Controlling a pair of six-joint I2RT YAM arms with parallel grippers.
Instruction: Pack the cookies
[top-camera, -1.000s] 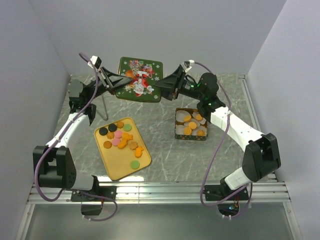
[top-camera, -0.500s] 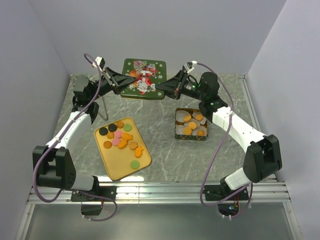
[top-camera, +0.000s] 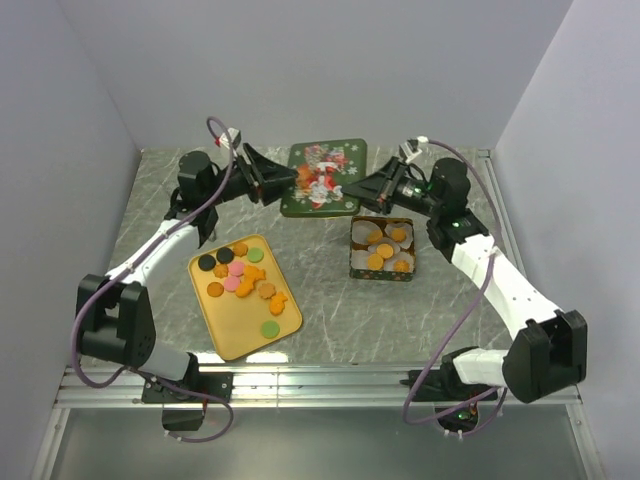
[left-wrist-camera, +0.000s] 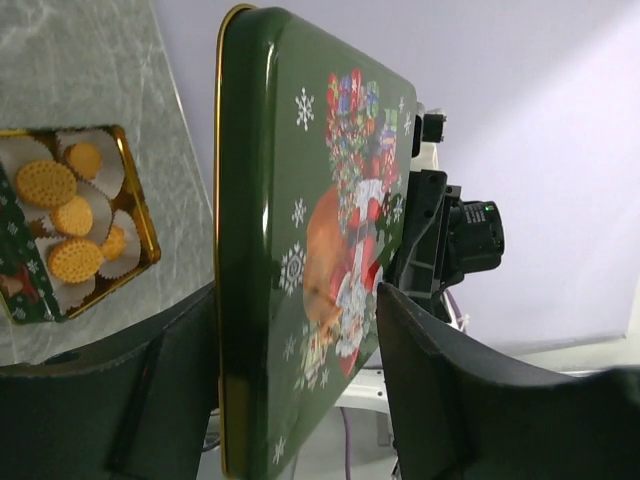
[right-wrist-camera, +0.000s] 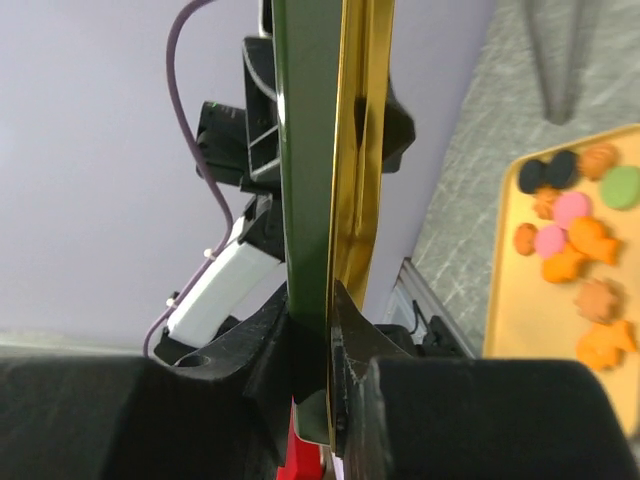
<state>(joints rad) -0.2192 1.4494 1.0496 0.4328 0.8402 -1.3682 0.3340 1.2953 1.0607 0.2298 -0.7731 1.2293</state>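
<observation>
Cookies (top-camera: 240, 275) lie on a yellow tray (top-camera: 236, 343) at front left; more cookies (top-camera: 386, 251) sit in paper cups in an open green tin (top-camera: 381, 272) at right. The green Christmas lid (top-camera: 323, 178) hangs in the air behind them, between both arms. My right gripper (top-camera: 368, 192) is shut on the lid's right rim; in the right wrist view its jaws (right-wrist-camera: 327, 300) pinch the rim (right-wrist-camera: 312, 150). My left gripper (top-camera: 279, 182) is open around the lid's left edge. In the left wrist view the lid (left-wrist-camera: 300, 200) stands between its spread fingers (left-wrist-camera: 430, 350), with a gap on the printed side.
The tin (left-wrist-camera: 140, 225) lies just below and right of the lid. Grey walls close in the marble table (top-camera: 330, 310) at the back and on both sides. A metal rail (top-camera: 320, 385) runs along the near edge.
Both arms carried the lid rightward, toward the tin. The right gripper closed on the lid's rim, and the left gripper has opened off the lid.
</observation>
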